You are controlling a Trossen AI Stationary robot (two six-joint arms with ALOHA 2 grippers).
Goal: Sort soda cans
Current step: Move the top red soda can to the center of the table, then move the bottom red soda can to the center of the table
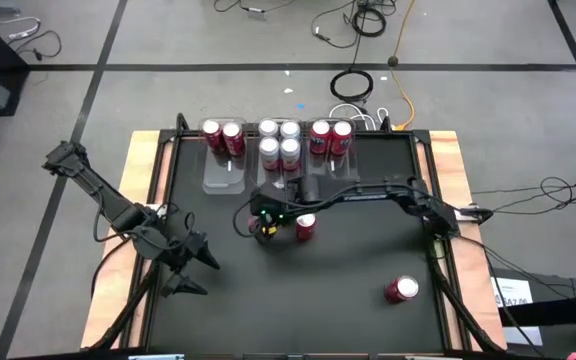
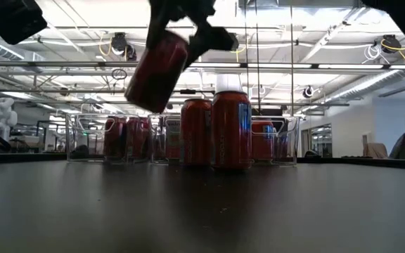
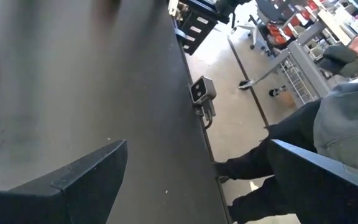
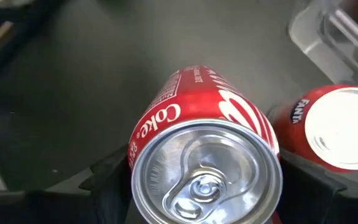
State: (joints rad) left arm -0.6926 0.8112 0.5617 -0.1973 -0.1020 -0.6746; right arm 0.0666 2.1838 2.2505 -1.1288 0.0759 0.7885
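Cans partly fill the clear bins (image 1: 224, 176) at the table's far edge: red ones (image 1: 223, 134) left, silver ones (image 1: 279, 142) middle, red ones (image 1: 330, 135) right. We see our right gripper (image 1: 271, 222) at mid-table clamped on a tilted Coke can (image 4: 205, 151), lifted off the surface, with a Fanta can (image 4: 337, 126) standing just beside it. Another red can (image 1: 401, 289) sits near right. Our left gripper (image 1: 194, 268) waits near left, jaws apart.

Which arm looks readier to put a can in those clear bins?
The right. Its gripper already holds a red can lifted near the bins; the left gripper waits open and empty, farther away.
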